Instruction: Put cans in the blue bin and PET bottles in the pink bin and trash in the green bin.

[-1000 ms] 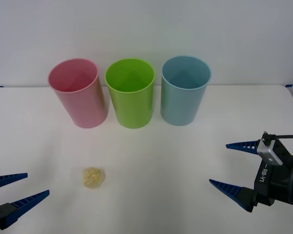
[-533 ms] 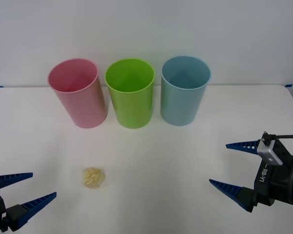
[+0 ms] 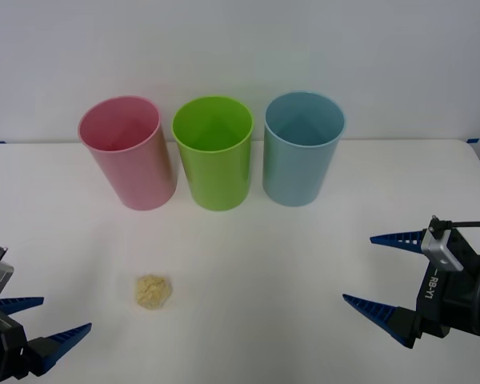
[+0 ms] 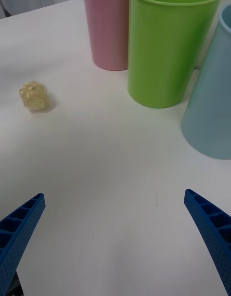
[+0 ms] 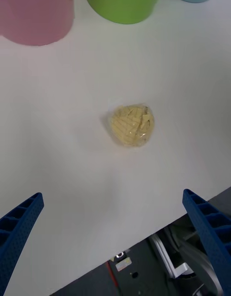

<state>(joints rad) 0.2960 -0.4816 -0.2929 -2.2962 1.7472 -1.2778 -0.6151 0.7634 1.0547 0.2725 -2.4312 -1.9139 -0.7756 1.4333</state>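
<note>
1. The white table (image 3: 248, 264) spans the scene, its far edge meeting a pale wall.
2. Three bins stand upright in a row at the far side, close together. The pink bin (image 3: 128, 152) is on the left, the green bin (image 3: 214, 152) in the middle and the blue bin (image 3: 302, 148) on the right. From the front their open mouths show nothing inside.
3. The right gripper (image 3: 384, 272) hovers at the near right, well apart from the bins, its blue ribbed fingers spread wide with nothing between them. Its wrist view looks across the table towards the green bin (image 4: 168, 45), with the pink bin (image 4: 108, 26) and blue bin (image 4: 211, 108) on either side of it.
4. The left gripper (image 3: 44, 324) is at the near left corner, fingers also spread wide and holding nothing. In its wrist view the fingertips (image 5: 21, 224) sit at the two lower corners, and the table's near edge shows between them.
5. The trash (image 3: 154, 291), a small pale-yellow crumpled ball, lies on the table near the left gripper, on its right and a little farther off. It is well on the near side of the pink bin and touches nothing else. The left wrist view shows the trash (image 5: 132, 124) ahead of the open fingers; the right wrist view shows the trash (image 4: 34, 96) far off to the left.
</note>
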